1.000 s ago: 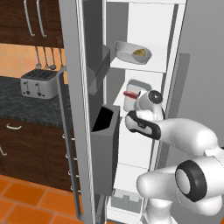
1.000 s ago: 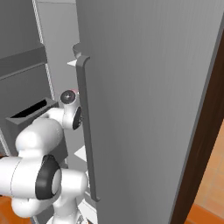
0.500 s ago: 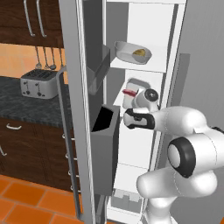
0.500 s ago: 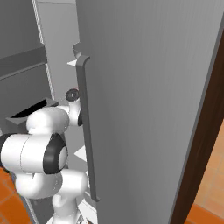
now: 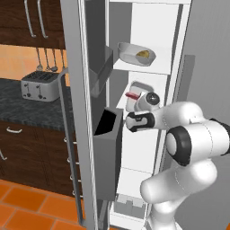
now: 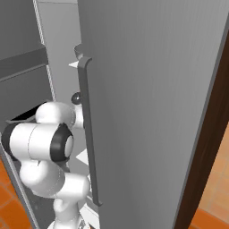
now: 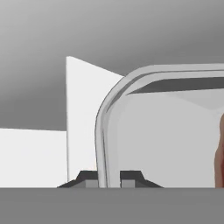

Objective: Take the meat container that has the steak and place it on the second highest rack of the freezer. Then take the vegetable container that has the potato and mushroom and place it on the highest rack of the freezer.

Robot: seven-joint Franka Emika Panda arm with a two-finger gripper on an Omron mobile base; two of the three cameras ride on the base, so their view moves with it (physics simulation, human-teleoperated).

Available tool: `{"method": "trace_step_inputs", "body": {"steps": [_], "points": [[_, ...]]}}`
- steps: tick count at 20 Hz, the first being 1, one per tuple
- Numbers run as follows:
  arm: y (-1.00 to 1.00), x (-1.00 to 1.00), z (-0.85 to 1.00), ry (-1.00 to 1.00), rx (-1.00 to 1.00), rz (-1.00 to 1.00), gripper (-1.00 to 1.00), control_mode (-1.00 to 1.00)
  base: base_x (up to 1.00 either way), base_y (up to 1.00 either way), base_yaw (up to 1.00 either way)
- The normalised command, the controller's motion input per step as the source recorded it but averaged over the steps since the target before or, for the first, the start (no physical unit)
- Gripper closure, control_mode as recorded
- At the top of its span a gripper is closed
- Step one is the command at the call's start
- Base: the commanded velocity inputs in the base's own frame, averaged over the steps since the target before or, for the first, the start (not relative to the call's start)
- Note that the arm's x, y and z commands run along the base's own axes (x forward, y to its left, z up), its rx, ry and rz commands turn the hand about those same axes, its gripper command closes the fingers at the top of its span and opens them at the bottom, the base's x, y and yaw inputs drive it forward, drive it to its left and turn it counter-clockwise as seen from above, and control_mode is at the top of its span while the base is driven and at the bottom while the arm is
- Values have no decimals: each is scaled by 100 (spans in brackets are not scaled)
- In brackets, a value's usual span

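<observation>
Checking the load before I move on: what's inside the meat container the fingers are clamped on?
A red steak lies in the meat container, its end poking out in the left base view; the hand view catches a red-brown sliver. The wrist and the tub's wall cover the rest.

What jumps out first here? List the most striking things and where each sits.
The open freezer with its white inside stands out first, with the vegetable container and its potato already on the highest rack. Just below, the white arm reaches in at the second highest rack, where the hand is shut on the rim of the meat container, the red steak showing. Left of the freezer, a silver toaster sits on the dark counter.
</observation>
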Motion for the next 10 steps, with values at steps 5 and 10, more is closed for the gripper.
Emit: {"method": "trace_step_inputs", "body": {"steps": [5,10], "points": [[0,28,0,0,0,-5,100,-100,0,0,0],[0,1,0,0,0,-2,-100,-100,0,0,0]]}}
